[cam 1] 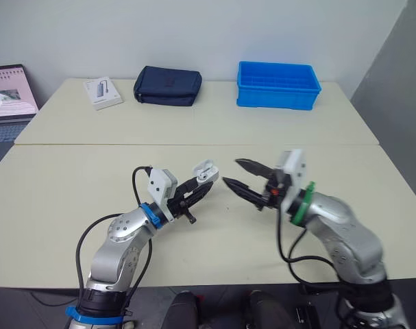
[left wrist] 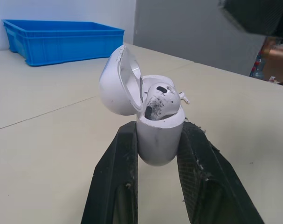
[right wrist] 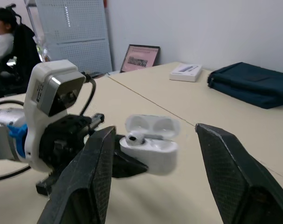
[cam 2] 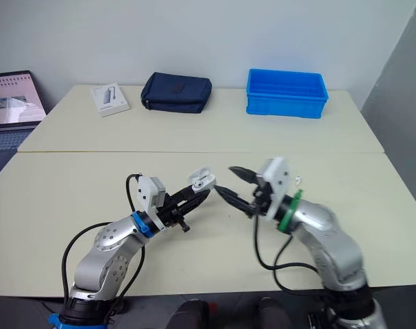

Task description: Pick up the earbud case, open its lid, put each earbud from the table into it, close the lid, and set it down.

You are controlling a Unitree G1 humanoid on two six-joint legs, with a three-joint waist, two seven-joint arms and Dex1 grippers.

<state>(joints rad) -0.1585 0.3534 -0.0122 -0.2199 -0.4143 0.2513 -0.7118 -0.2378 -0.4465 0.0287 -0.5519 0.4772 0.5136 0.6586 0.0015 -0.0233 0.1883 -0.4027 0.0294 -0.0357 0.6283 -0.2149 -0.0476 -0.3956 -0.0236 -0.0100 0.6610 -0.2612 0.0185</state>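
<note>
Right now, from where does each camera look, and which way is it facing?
Head pair: sits on the head, facing forward and down over the table; both arms show, the left gripper holding the earbud case, the right gripper open beside it.
Left wrist: looks along its own two fingers, which clamp the case, toward the blue bin.
Right wrist: looks between its own spread fingers at the case and left gripper, navy pouch beyond.
Shared: every view shows the case open; both wrist views show an earbud inside.
</note>
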